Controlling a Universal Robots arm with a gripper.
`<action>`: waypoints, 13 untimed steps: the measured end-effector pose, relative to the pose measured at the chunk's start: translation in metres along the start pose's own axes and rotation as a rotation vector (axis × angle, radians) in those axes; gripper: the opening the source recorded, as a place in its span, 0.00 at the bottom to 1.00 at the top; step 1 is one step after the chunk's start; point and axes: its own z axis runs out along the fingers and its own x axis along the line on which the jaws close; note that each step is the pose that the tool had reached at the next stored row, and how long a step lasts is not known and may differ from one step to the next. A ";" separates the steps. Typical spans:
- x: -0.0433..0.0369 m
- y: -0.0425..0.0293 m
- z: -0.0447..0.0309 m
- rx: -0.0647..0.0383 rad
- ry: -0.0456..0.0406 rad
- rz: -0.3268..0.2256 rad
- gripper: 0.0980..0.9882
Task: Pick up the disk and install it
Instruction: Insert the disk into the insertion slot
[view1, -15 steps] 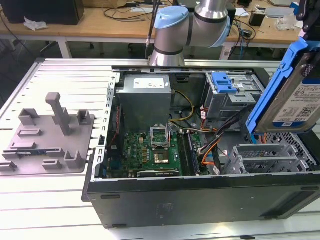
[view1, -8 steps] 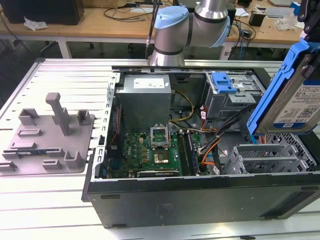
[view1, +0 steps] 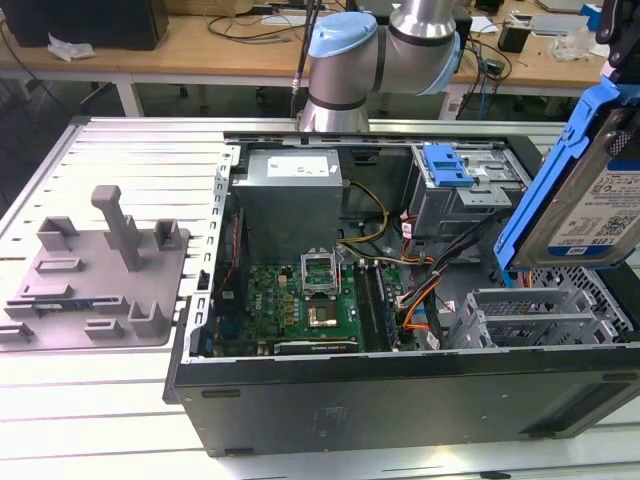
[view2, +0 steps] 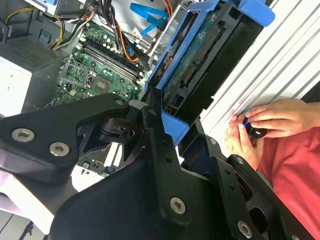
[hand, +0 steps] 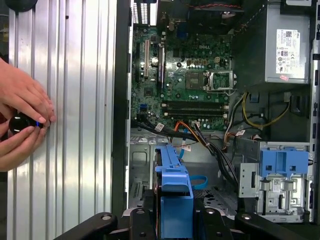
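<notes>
In the exterior view, a grey fixture plate (view1: 95, 270) lies at the exterior view's left on the ribbed metal table (view1: 90, 410). Just beside it stands the open computer case (view1: 400, 390). Inside are a large grey metal box (view1: 290, 195) and, nearer to the camera, the green motherboard (view1: 300, 300). Further to the exterior view's right, a small blue latch (view1: 445, 165) sits on top of the drive cage. At the far right the disk (view1: 590, 210) is up in the air, tilted, above that end of the case. In the second wrist view the gripper (view2: 177, 122) is clamped on the blue bracket of the disk, with one black finger on each side. In the first wrist view, a person's hands (hand: 25, 97) hold a small black object (hand: 20, 123) over the table, near the case.
</notes>
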 end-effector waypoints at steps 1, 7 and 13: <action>0.0000 0.0000 0.0000 0.000 0.0000 0.000 0.30; 0.0000 -0.0020 0.0013 0.001 0.0000 0.000 0.30; 0.0002 -0.0023 0.0045 0.005 -0.0001 0.052 0.30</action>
